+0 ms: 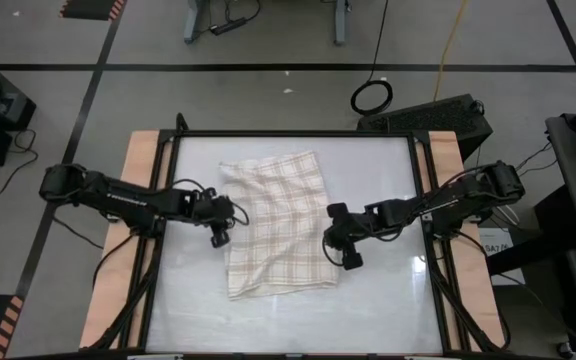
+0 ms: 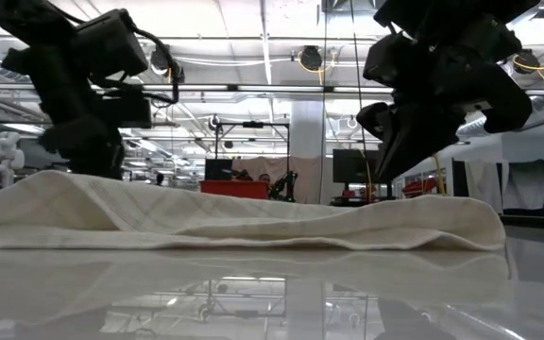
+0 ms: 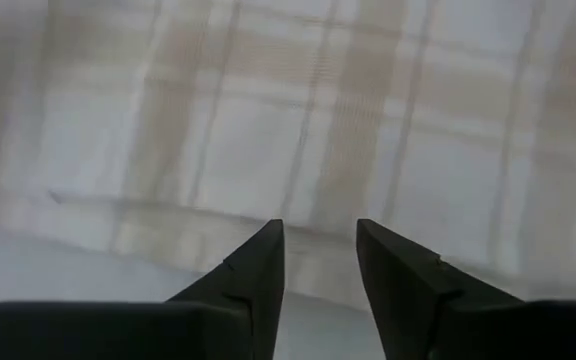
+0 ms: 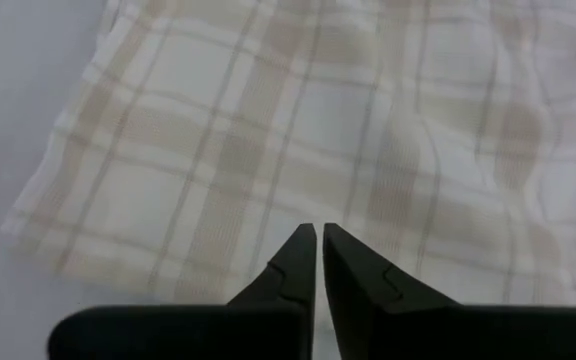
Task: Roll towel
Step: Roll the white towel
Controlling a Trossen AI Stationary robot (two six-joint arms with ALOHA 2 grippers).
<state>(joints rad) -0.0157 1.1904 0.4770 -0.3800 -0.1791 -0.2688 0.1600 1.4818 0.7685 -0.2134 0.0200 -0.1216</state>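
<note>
The towel (image 1: 278, 226) lies spread and unrolled on the glossy white surface (image 1: 388, 300), roughly at its centre and slightly toward the left arm's side. The cloth is folded over itself, with a doubled edge visible along the side nearest the left arm and shallow wrinkles across its checked face. In the low view the towel (image 2: 234, 222) forms a low, uneven mound that rises toward one end and tapers to a rounded fold at the other.

The left hand (image 1: 220, 234) sits at the towel's left edge, about halfway along its length. In the left wrist view its two fingers (image 3: 258, 275) stand apart with a clear gap between them, tips pointing at the folded edge of the towel (image 3: 318, 130); no cloth is between them. Whether the tips touch the fabric cannot be determined from these views.

The right hand (image 1: 351, 260) is positioned at the towel's right edge, a little below halfway along its length. In the right wrist view its fingers (image 4: 298, 265) are closed together, tips nearly meeting, gripping nothing, and point at the towel (image 4: 318, 120) just ahead.
</note>
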